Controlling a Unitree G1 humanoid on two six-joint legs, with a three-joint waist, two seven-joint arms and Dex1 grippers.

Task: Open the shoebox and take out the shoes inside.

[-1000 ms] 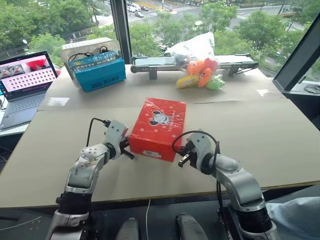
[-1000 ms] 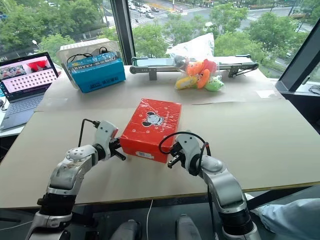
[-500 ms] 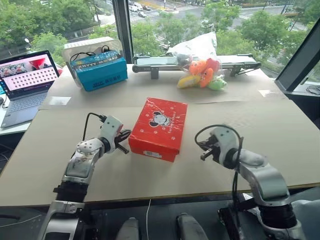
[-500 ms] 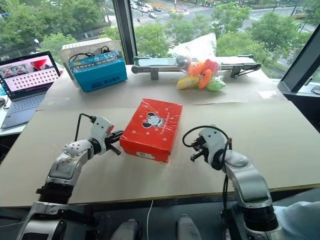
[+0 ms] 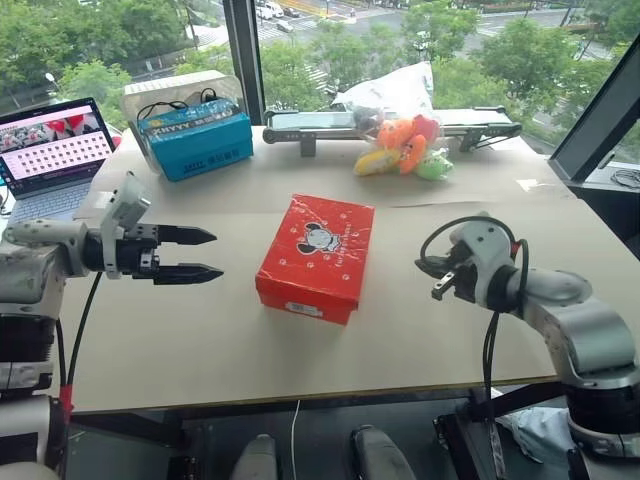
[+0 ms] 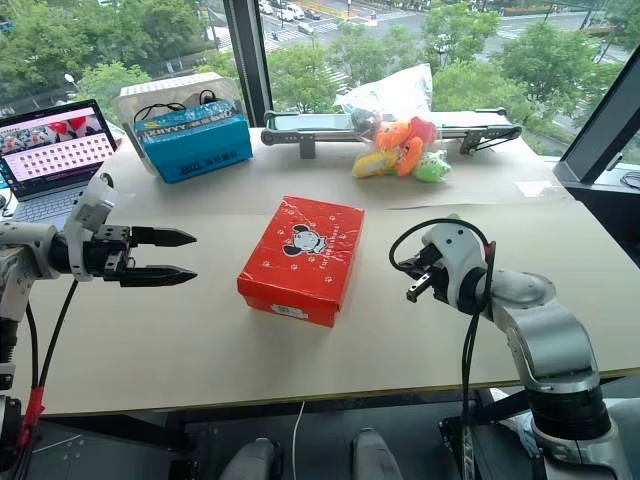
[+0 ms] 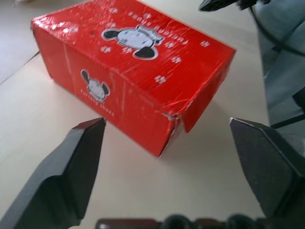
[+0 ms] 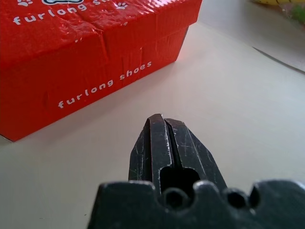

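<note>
Sitting closed at the middle of the worktop [image 5: 520, 260] was one red shoebox [image 5: 316, 257], probably light, stiff cardboard with a slick wrapped skin, best lifted at the lid's lower edge. One left hand [image 5: 186, 254] gaped empty beside it; one right hand [image 5: 441, 286] was clenched, empty.

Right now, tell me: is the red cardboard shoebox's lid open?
No, the red cardboard shoebox sits closed on the table, its cartoon-printed lid flat on top, with both pincers clear of it.
</note>
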